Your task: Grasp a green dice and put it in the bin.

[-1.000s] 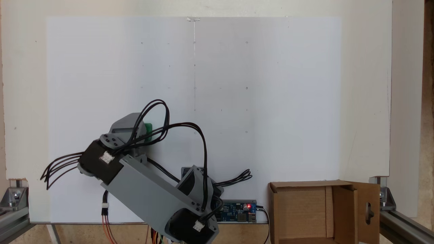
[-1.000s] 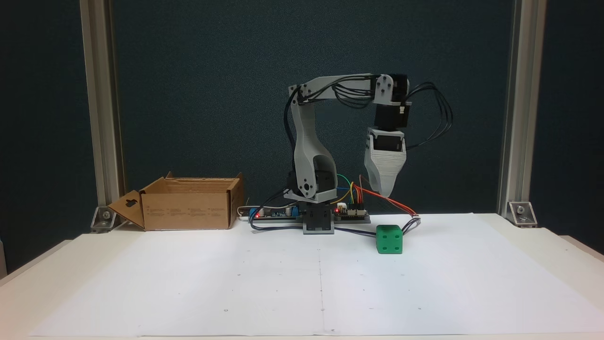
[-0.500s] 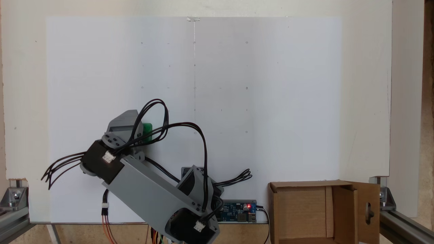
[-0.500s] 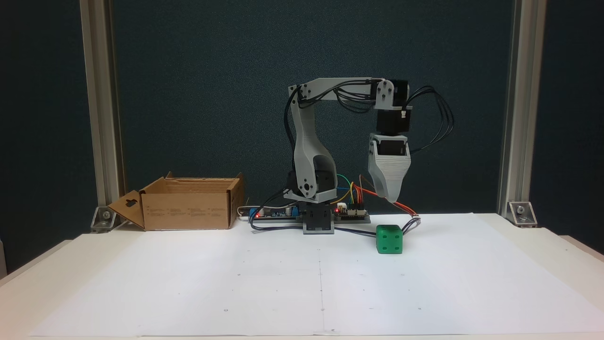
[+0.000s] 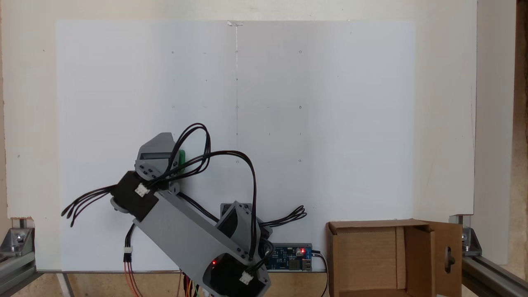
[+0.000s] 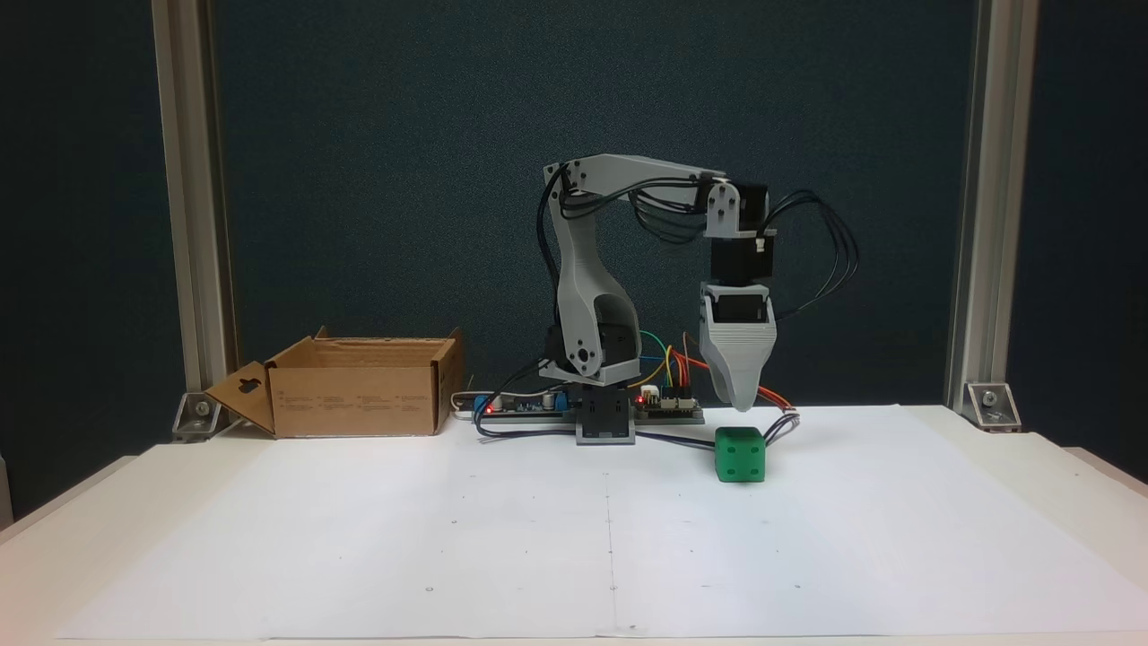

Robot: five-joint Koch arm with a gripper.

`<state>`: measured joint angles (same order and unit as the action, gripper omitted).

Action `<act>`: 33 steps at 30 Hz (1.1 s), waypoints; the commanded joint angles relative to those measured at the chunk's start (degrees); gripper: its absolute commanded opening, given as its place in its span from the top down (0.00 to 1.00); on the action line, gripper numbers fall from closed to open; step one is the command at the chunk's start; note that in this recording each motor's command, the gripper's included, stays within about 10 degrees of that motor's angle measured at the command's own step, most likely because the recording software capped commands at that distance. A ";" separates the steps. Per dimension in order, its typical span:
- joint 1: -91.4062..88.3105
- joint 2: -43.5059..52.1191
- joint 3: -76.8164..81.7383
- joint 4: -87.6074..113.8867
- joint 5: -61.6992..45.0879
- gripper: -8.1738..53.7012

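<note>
In a fixed view the arm covers most of the dice (image 5: 180, 159), the bin (image 5: 371, 226) and the arm's base run off the bottom edge, and the end effector (image 6: 741, 405) shows one tip, its jaws unreadable.

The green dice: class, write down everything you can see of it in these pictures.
The green dice is a small bright green cube with rounded edges and recessed same-colour pips, four on the face toward the front camera. It looks like plastic. It sits flat on the white paper, untouched, just below the gripper. From above, the arm hides most of it.
</note>
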<state>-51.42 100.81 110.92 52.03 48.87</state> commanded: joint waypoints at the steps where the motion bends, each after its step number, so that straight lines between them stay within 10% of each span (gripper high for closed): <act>1: -0.53 1.93 -0.09 -1.93 4.75 0.17; 33: -3.60 1.76 5.01 -7.12 12.48 0.17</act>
<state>-54.84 102.39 116.72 45.53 57.04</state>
